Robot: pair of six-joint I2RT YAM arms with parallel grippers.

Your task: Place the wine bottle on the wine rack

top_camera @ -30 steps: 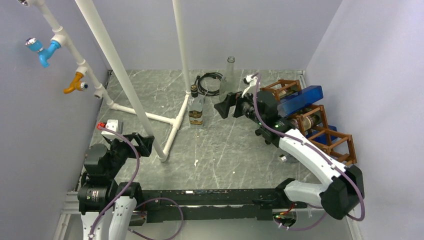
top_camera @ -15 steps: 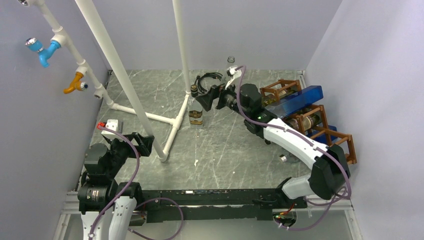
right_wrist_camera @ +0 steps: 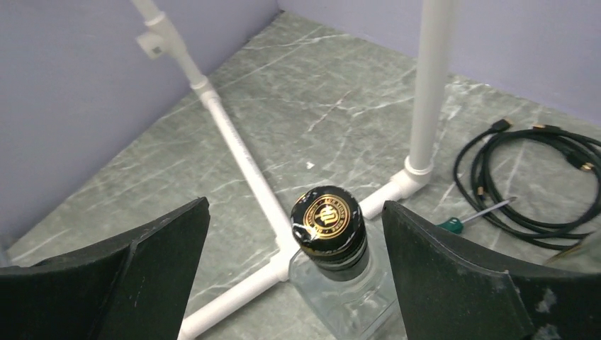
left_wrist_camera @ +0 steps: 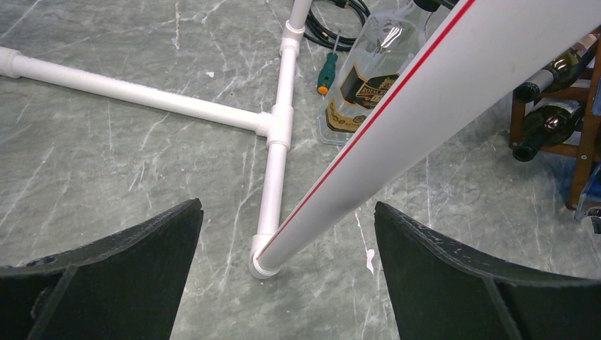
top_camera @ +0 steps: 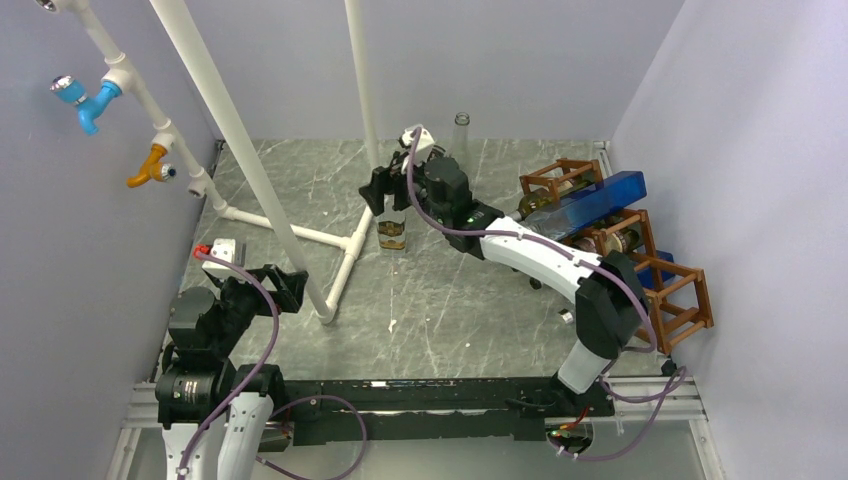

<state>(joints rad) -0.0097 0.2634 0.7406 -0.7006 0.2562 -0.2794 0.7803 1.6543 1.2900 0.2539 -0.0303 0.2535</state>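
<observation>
From the overhead camera I see my right hand (top_camera: pixel 386 193) reached out to the far middle of the worktop (top_camera: pixel 300 200), its two fingers spread wide either side of the neck of the wine bottle (top_camera: pixel 393 228). The bottle stands upright just beside the foot of the white pipe frame (top_camera: pixel 290 232). The wine rack (top_camera: pixel 705 298) sits well apart from it along the right wall, a reddish-brown frame of thin bars in stepped square cells with a blue block (top_camera: pixel 600 200) lying on it. A clear empty bottle (top_camera: pixel 461 133) stands by the back wall. My left hand (top_camera: pixel 285 287) is held well above the worktop at the near left, fully spread and holding nothing. The left wrist camera adds what the overhead one hides: a green-handled screwdriver (left_wrist_camera: pixel 327 71) lying just beside the wine bottle, and dark bottles (left_wrist_camera: pixel 546 131) lying in the rack's cells with their necks pointing out. It also shows the bottle's clear flat-sided glass and its brown and gold label, partly cut off by a sloping pipe. The right wrist camera looks at a slant down on the cap, black with a gold emblem, over clear glass shoulders. Both fingers stand clear of it with a gap on each side, so nothing is gripped. This view also shows the coil of black cable (right_wrist_camera: pixel 538 184) on the stone-patterned surface behind.
</observation>
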